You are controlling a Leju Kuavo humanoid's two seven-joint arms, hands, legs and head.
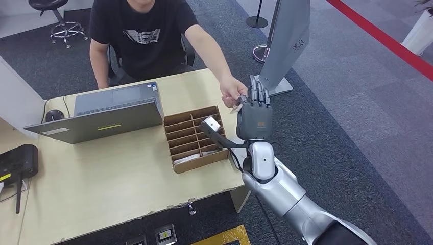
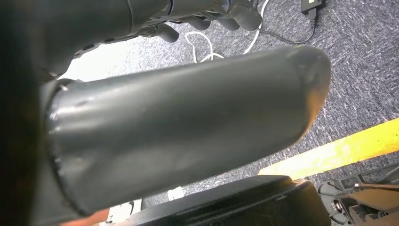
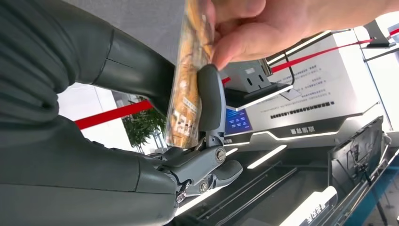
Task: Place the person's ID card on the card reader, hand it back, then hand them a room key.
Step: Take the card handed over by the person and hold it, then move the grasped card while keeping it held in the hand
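Light wood desk [image 1: 117, 178] over dark grey carpet; red barrier belt [image 1: 380, 38] far right, yellow stripe [image 1: 230, 237] at the near edge. On the desk: open laptop [image 1: 102, 115] toward the person's side, cardboard divider tray [image 1: 194, 138] near the right edge, black device with antenna [image 1: 18, 163] at the left edge. Black stool [image 1: 58, 20] behind, grey kiosk panel on a stand [image 1: 286, 43] just past the desk's far right corner.

Right hand [image 1: 254, 117] is raised off the desk's right edge, over carpet, palm away, fingers [image 1: 258, 94] upright and close together. Right wrist view: a card [image 3: 188, 75] with orange print is pinched between thumb [image 3: 131, 66] and one finger [image 3: 211, 99]. Person's hand [image 1: 232, 92] grips the same card at its other end; both touch it. Person is seated across the desk, arm stretched over the far right corner.

Left hand [image 2: 188, 127] hangs low above carpet with white cables [image 2: 202, 44]; fingers open, nothing visible in them.

Open floor to the right of the desk, between it and the red belt.
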